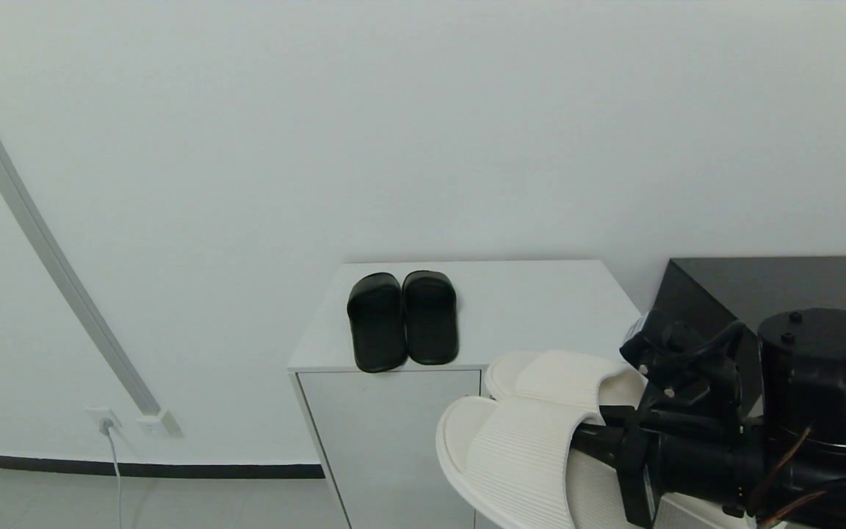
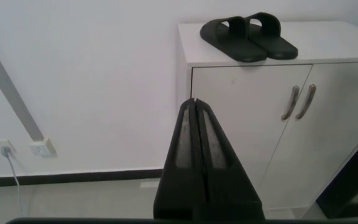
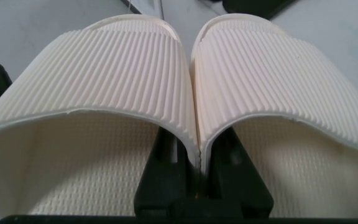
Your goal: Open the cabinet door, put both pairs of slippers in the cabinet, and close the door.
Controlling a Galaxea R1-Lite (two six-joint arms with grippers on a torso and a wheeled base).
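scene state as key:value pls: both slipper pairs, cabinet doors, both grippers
black slippers: side by side on top of the cabinet, at its front edge
white slippers: pair held in the air in front of the cabinet, straps pressed together
doors: both shut, handles side by side at the middle seam
left gripper: shut, empty, low in front of the cabinet
right gripper: shut on the white slippers' adjoining straps
progress: door not yet opened

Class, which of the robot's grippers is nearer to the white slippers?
Right. The right gripper clamps the white slippers together; the left gripper, shut, is away from them, facing the cabinet.
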